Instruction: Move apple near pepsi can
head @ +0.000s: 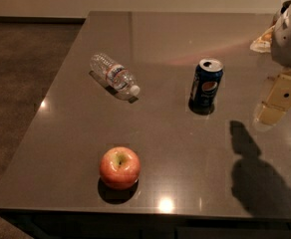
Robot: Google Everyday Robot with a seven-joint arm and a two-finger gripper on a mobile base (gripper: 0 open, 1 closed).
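The apple (119, 168), red with a yellowish patch around its stem dimple, sits on the dark table near the front edge, left of centre. The pepsi can (206, 84), dark blue with the round logo and a silver top, stands upright farther back and to the right. The two are well apart. My gripper (275, 103), a beige part under the white arm housing (290, 34), hangs at the far right edge of the camera view. It is to the right of the can, far from the apple, and holds nothing that I can see.
A clear plastic water bottle (114, 76) lies on its side at the back left. The pale orange and white (262, 40) thing at the back right by the arm is a finger of my gripper. The arm's shadow (255, 178) falls front right. The table's left edge (41, 108) drops to brown floor.
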